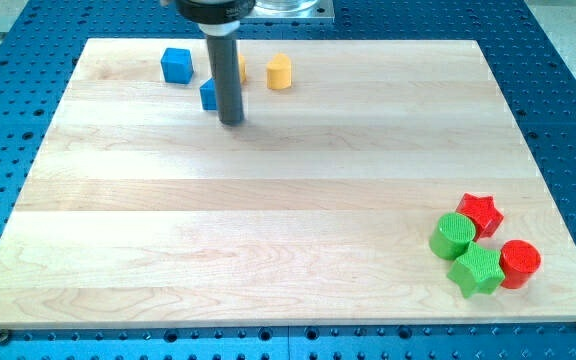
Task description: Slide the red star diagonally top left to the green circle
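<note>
The red star (480, 213) lies near the board's right edge, low in the view. The green circle (453, 236) touches it at its lower left. A green star (477, 270) sits just below the green circle, and a red circle (519, 264) is to that star's right. My tip (231, 121) rests on the board near the view's top, left of centre, far from the red star. A blue block (208, 95) is partly hidden right behind the rod.
A blue cube (176, 64) sits at the top left of the wooden board (268, 220). A yellow block (280, 72) stands right of the rod, and another yellow block (241, 68) peeks out behind the rod. Blue perforated table surrounds the board.
</note>
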Tool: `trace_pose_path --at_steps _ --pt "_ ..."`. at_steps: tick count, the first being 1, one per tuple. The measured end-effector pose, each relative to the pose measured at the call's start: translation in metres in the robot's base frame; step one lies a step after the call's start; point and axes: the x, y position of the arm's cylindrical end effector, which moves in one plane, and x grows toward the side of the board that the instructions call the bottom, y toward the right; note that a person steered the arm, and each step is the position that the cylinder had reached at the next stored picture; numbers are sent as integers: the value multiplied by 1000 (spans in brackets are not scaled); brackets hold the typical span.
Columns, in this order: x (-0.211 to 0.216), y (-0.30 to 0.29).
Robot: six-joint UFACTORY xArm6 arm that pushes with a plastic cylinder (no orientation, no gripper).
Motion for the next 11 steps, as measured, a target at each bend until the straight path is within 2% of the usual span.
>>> trace_pose_path --at_steps 1,2,3,4,5,6,7,8,9,11 --pt "31 87" --pt "58 218" --pt "107 339" --pt "152 346" --pt "155 285" --pt "155 190" --pt "141 153" --pt "175 168" --pt "168 99" --pt "99 19"
